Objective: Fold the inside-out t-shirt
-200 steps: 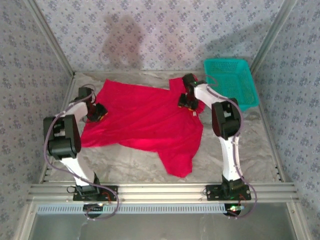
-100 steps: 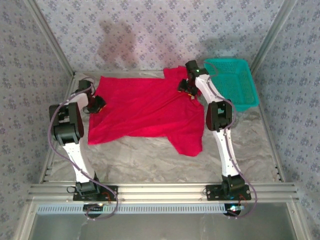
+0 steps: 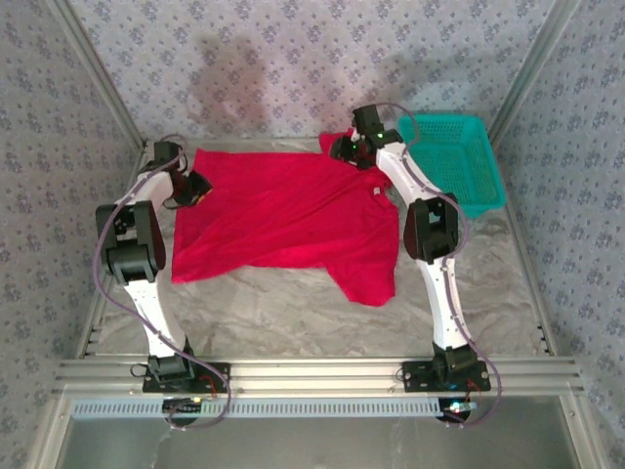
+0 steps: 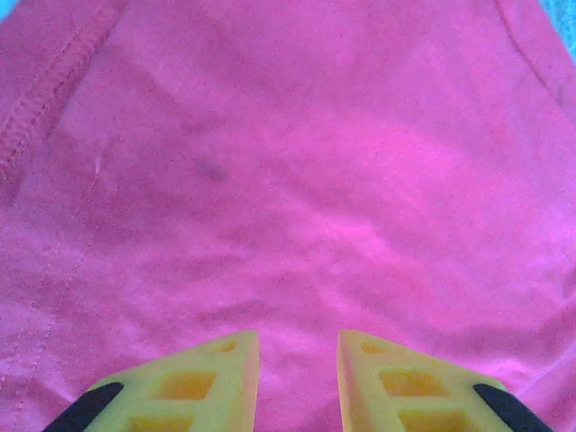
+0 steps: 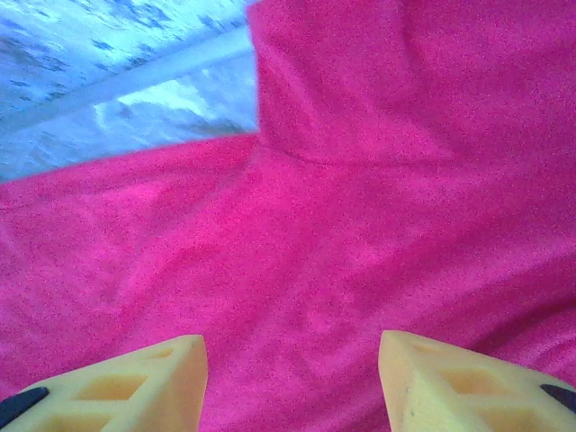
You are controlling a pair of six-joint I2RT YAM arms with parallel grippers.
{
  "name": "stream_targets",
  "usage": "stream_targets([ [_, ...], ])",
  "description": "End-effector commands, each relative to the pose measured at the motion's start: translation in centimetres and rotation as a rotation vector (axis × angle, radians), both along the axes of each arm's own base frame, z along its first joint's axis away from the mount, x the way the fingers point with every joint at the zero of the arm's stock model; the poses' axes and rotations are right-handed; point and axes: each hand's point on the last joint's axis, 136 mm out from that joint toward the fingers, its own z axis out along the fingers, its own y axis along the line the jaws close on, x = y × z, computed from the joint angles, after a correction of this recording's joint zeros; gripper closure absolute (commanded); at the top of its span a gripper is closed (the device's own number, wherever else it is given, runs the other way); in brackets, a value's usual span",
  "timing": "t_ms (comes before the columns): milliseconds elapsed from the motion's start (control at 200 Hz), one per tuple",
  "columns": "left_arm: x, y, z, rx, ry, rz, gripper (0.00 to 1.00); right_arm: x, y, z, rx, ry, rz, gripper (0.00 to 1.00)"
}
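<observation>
T-shirt lies spread on crinkled grey table, patterned walls around; left gripper narrowly parted, right gripper open.

One red t-shirt; one teal basket; two arms; two tools: left tool, right tool.

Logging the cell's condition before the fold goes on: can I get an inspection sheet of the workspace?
Surface: crinkled grey table cover.
Job's things: bright red cloth t-shirt spread at the far side, one flap trailing nearward.
Clutter: teal plastic mesh basket, far right.
Grippers: left gripper narrowly parted at the shirt, grip unclear; right gripper wide apart over it.
Cables: purplish cables looped along both arms.
Surroundings: patterned walls, aluminium rail at near edge.
</observation>
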Motion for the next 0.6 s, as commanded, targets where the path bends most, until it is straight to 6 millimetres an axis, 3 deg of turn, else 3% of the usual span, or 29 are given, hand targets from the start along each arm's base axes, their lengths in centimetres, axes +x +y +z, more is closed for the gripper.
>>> stream_targets([
  [0, -3.3, -0.3, -0.3, -0.049, 0.049, -0.003, 0.71, -4.0, 0.1, 1.1, 0.007, 0.022, 0.029, 0.43],
  [60, -4.6, -0.5, 0.2, -0.057, 0.040, -0.002, 0.71, -6.2, -0.3, 2.3, 0.002, -0.008, 0.032, 0.41],
  [135, -6.5, -0.6, 0.3, -0.057, 0.045, -0.003, 0.71, -9.3, -1.2, 1.3, -0.005, 0.028, 0.031, 0.40],
  [220, -8.7, -0.7, -0.5, -0.061, 0.071, 0.002, 0.71, -12.2, -2.5, -1.2, -0.033, 0.090, 0.016, 0.40],
  [420, -13.3, 0.9, -4.6, -0.137, 0.146, 0.111, 0.71, -17.4, -6.0, -7.8, -0.067, 0.259, -0.055, 0.40],
  [495, -14.9, 1.5, -5.6, -0.153, 0.165, 0.150, 0.71, -19.2, -7.0, -8.8, -0.081, 0.304, -0.070, 0.40],
  [520, -15.3, 1.8, -5.8, -0.154, 0.171, 0.159, 0.71, -20.7, -7.6, -9.8, -0.095, 0.337, -0.072, 0.40],
  [595, -16.4, 1.9, -6.1, -0.153, 0.184, 0.168, 0.71, -23.3, -8.6, -10.2, -0.118, 0.363, -0.082, 0.40],
])
